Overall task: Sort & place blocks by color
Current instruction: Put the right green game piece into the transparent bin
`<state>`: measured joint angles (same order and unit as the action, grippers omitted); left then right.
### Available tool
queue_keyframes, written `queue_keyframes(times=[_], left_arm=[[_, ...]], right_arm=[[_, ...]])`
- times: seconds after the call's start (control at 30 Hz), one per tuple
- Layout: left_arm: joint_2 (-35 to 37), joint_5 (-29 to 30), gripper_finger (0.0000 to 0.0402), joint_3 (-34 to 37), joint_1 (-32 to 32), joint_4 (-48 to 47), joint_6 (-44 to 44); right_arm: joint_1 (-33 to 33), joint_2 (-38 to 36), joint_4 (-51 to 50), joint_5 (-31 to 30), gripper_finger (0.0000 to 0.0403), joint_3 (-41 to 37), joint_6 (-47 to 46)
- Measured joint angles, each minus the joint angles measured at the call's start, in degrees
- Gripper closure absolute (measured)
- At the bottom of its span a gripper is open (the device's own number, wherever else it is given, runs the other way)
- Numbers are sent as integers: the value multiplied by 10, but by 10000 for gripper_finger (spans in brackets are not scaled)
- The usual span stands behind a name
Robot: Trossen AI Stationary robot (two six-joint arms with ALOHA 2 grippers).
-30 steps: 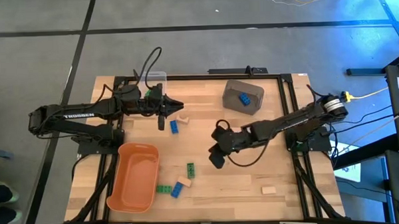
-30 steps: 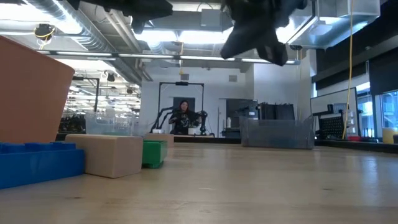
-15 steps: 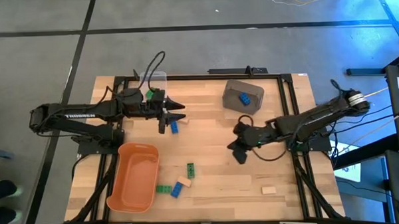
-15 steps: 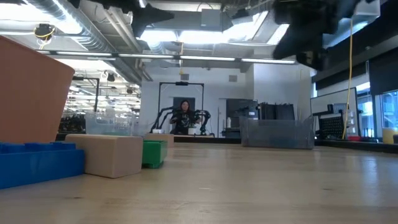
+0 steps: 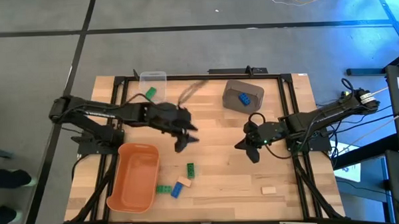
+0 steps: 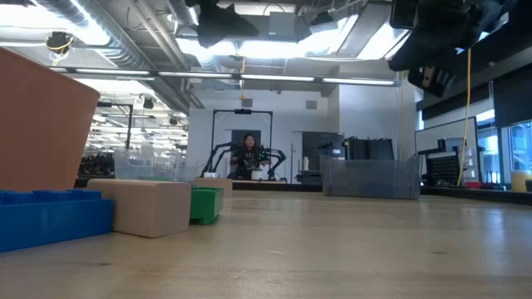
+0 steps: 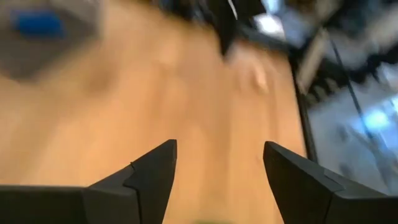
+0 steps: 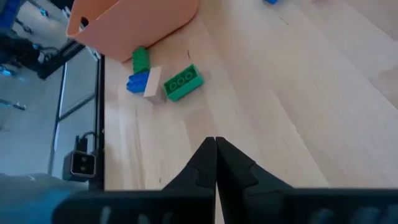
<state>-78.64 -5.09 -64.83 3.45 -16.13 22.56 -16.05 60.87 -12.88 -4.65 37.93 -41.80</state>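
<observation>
The left arm stretches out high above the wooden surface [image 5: 221, 158], and its tool [image 5: 181, 134] hangs over the middle-left part with its two dark fingers [image 7: 155, 171] spread wide and nothing between them. The right arm bends in from the right, and its tool [image 5: 252, 145] has its tips pressed shut and empty. A green brick [image 8: 182, 83], a second green brick [image 8: 140, 59], a blue brick [image 8: 137, 82] and a pale wood block [image 8: 153, 84] lie close together near the big orange plastic tub [image 5: 136, 176], at the near left.
</observation>
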Motion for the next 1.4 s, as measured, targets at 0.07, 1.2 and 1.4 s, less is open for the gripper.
queue_keyframes(times=[0.07, 1.2, 1.4], left_arm=[[-25, -39, 173, -33, 20, -43, 4], [-340, -27, 401, -71, 137, -134, 38], [-342, -2, 401, -71, 104, -31, 22]], right_arm=[[0, 1, -2, 4, 403, 0, 8], [3, 1, 10, -3, 403, 0, 45], [3, 1, 11, -4, 403, 0, 45]])
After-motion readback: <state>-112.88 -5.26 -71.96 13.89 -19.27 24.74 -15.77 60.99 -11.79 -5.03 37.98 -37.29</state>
